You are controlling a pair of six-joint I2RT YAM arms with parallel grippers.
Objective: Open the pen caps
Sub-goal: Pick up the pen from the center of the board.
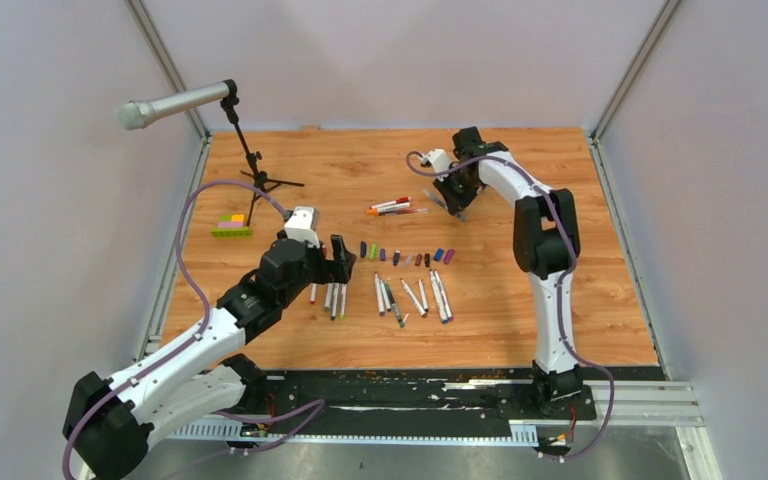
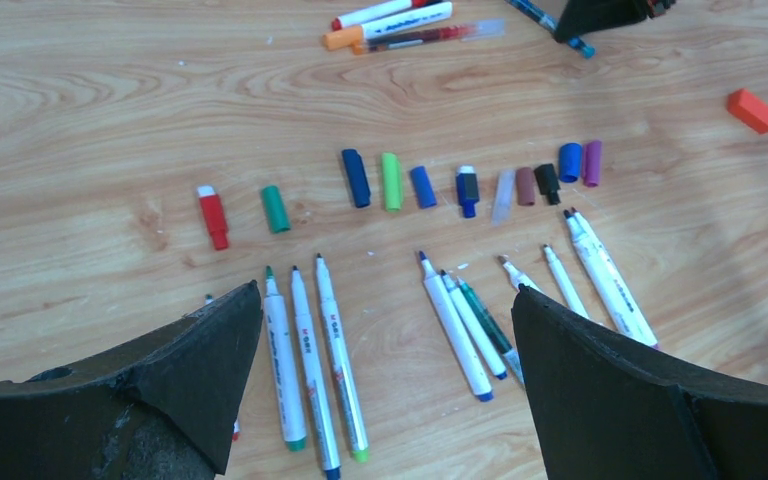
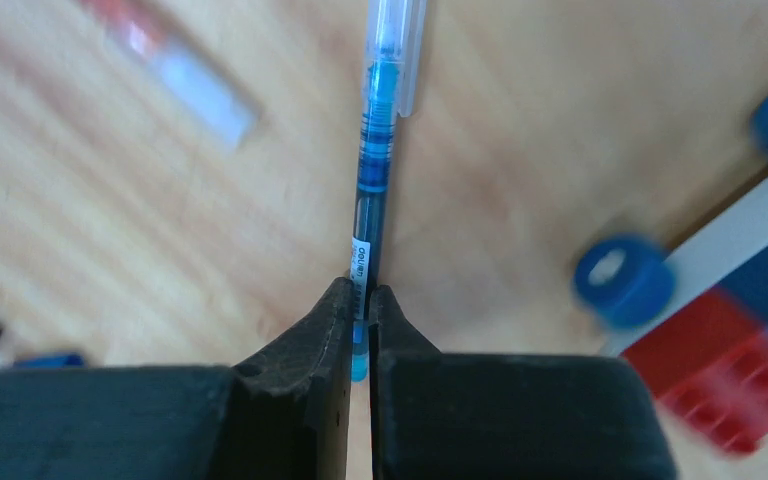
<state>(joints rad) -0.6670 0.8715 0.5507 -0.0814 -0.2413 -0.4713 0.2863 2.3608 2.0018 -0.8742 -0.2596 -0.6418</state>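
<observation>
Right gripper (image 3: 360,300) was seen clamped narrowly on a blue pen (image 3: 370,180), upper centre of the overhead view, a little beyond the middle of the table (image 1: 610,300), with bare wood rightward. Left gripper (image 2: 385,295) was held wide over the uncapped pens (image 2: 310,360); caps (image 2: 391,182) were lined just above them.

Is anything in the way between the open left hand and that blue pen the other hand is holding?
Nothing tall: only the loose caps and a few still-capped pens lie flat on the table between the left hand and the blue pen pinched in the right hand.
</observation>
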